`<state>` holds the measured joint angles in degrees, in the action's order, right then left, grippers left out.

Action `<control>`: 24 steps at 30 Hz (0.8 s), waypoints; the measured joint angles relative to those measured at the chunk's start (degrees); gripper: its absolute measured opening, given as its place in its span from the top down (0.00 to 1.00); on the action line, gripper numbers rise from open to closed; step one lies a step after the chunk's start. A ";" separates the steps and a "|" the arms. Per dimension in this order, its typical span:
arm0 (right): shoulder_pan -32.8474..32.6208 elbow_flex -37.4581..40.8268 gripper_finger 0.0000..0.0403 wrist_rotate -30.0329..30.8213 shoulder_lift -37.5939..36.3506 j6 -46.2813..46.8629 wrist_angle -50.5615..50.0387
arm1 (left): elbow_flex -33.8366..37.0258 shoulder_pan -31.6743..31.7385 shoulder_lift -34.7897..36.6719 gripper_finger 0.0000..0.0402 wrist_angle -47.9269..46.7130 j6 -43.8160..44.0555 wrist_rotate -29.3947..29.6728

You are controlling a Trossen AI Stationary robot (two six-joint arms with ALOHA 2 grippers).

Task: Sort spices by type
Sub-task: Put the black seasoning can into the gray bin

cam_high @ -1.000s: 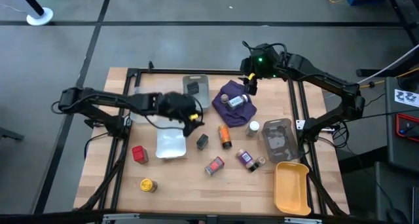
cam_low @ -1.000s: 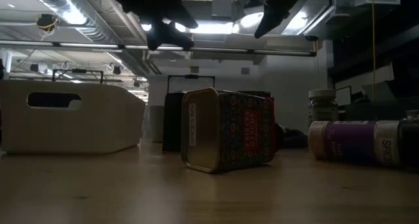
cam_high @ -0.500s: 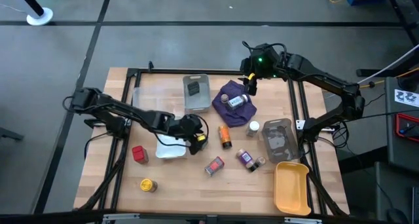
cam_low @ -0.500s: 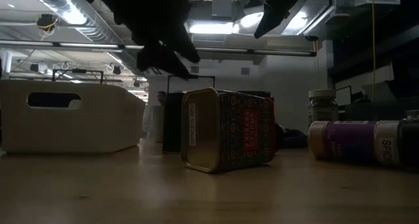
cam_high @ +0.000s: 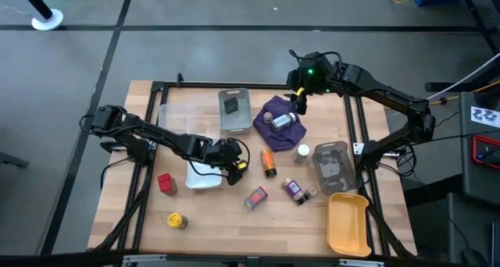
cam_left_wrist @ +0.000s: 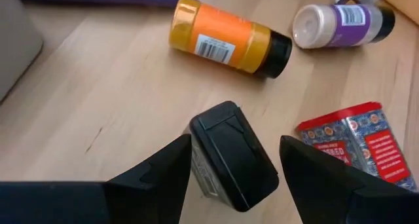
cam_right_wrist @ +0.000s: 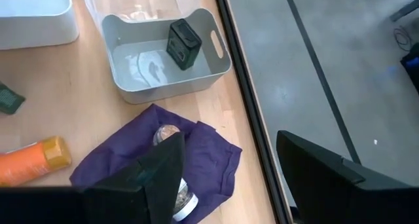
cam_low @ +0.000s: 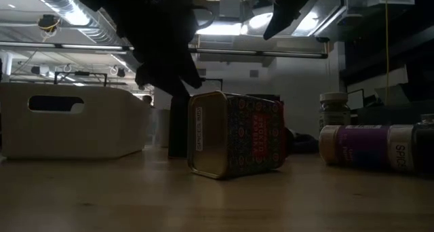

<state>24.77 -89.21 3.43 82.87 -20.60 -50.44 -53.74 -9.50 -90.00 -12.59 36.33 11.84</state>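
Now we lower the left gripper [cam_left_wrist: 234, 160], fingers spread astride the dark tin [cam_left_wrist: 232, 154], then close squarely; right gripper [cam_right_wrist: 226, 164] waits open.

The table [cam_left_wrist: 98, 93] is pale, matt wood with visible grain. The orange jar [cam_left_wrist: 226, 44] looks like smooth plastic with a paper label and glossy black cap. The dark tin [cam_left_wrist: 232, 155] has a satin finish. The red tin [cam_left_wrist: 357, 142] looks like printed metal. The purple cloth [cam_right_wrist: 209, 155] lies soft and creased.

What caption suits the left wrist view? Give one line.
Left pincer open astride a dark tin, near an orange jar lying flat.
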 joint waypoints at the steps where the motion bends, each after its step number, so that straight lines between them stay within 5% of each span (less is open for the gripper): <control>1: 0.00 0.00 0.40 -0.14 0.00 0.00 -0.06 | -0.01 -0.01 0.00 0.46 0.01 0.22 -0.02; 24: -0.02 0.02 0.40 -1.52 0.00 -0.02 -0.76 | -0.01 -0.87 -7.21 0.49 2.25 1.19 -0.73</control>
<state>24.75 -89.19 1.91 82.87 -20.62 -51.20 -53.76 -10.37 -97.21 -10.35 37.52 11.10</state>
